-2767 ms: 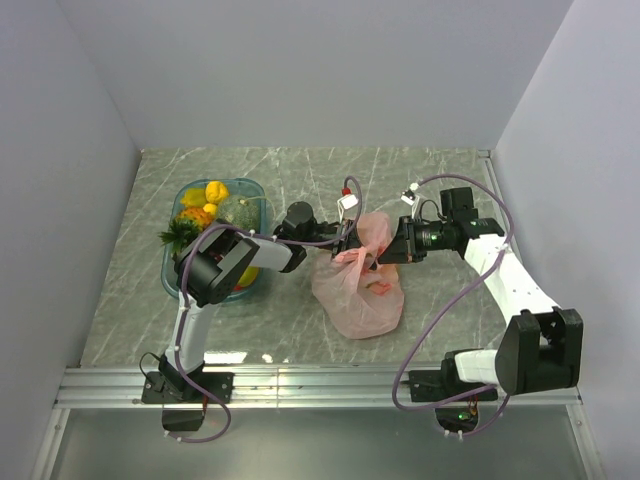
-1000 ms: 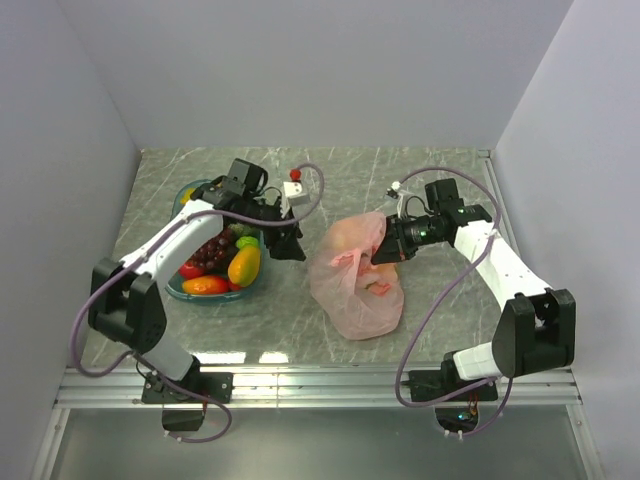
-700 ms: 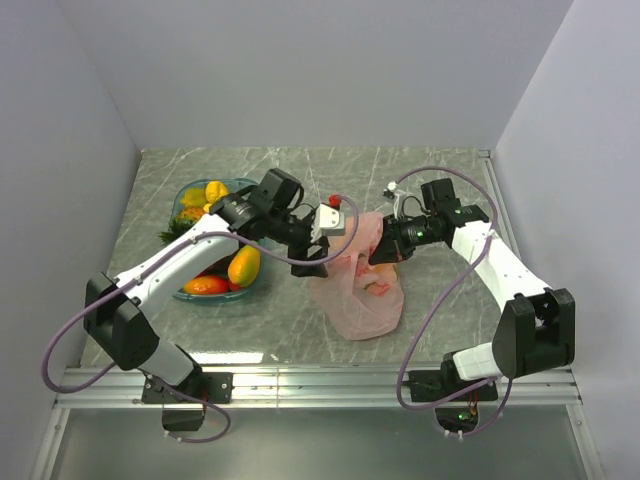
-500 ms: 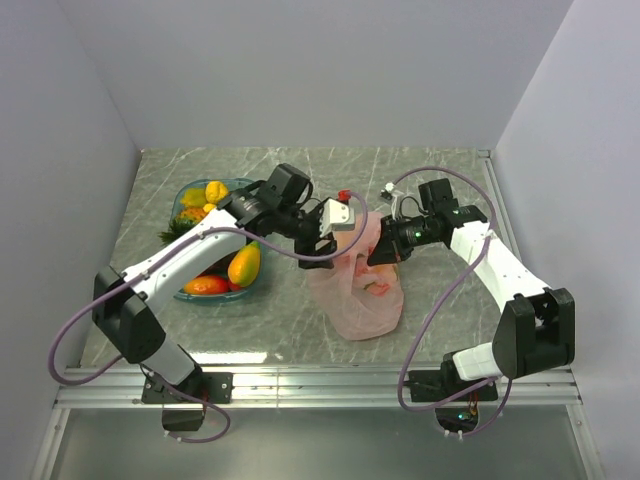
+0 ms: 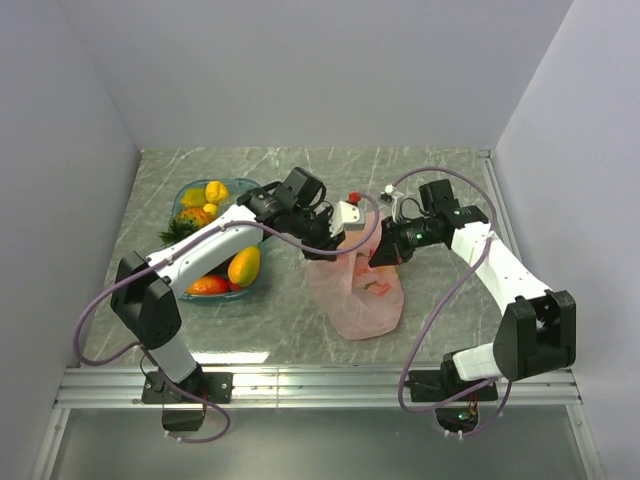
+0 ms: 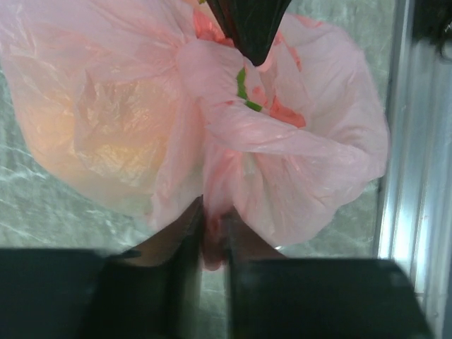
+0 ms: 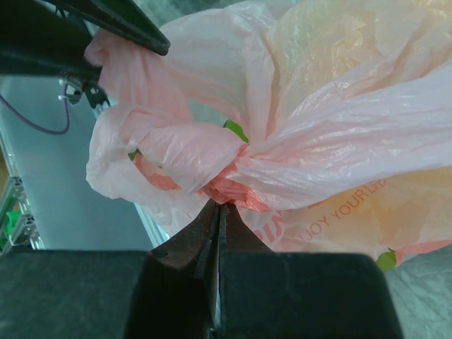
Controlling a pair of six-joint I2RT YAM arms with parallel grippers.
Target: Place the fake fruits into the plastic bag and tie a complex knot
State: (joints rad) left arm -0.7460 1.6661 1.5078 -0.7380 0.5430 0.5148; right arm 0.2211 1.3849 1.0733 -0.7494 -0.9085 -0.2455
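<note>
The left fingers [image 6: 185, 236] and right fingers [image 7: 203, 236] pinched shut on the plastic bag [image 5: 355, 295]; the tray [image 5: 190, 294] of fake fruits [image 5: 243, 266] lay near, leftward; worktop [image 5: 450, 180] stretched behind.

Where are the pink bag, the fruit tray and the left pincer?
pink bag [image 5: 362, 300]: top view, its lower body.
fruit tray [image 5: 215, 297]: top view, its near rim.
left pincer [image 6: 212, 215]: left wrist view, between its fingertips.

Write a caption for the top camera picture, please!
Teamwork: the left gripper and right gripper pinch the pink bag; fruits sit in the tray.
</note>
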